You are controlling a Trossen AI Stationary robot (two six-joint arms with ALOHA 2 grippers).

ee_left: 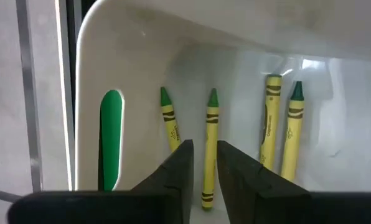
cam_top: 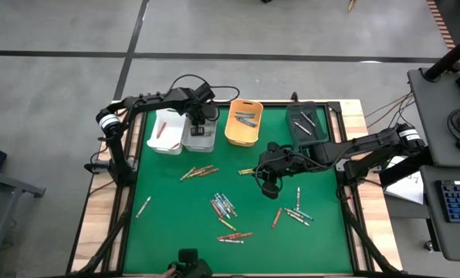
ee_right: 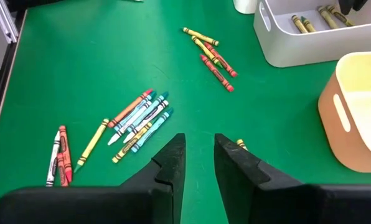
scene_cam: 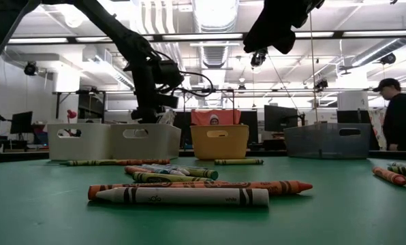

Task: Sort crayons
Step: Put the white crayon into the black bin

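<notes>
The left gripper (ee_left: 203,163), its fingers narrowly apart and empty, hangs inside a smooth grey bin (ee_left: 142,50) over yellow paper-wrapped crayons (ee_left: 209,146). The right gripper (ee_right: 200,155), also narrowly parted and empty, hovers above green felt (ee_right: 79,62).

Long bright ceiling lights (scene_cam: 220,13) shine down from above in the low view, so the room looks well lit and the dark robot arm (scene_cam: 131,51) shows almost black against them. The nearest white paper-wrapped crayon (scene_cam: 182,197) is sharp, but the far room behind looks soft. The green felt counter (cam_top: 168,216) is lit evenly with only faint shadows, and the inside of the glossy white plastic bin (ee_left: 235,68) has a bright shine and looks a little blurry up close.
</notes>
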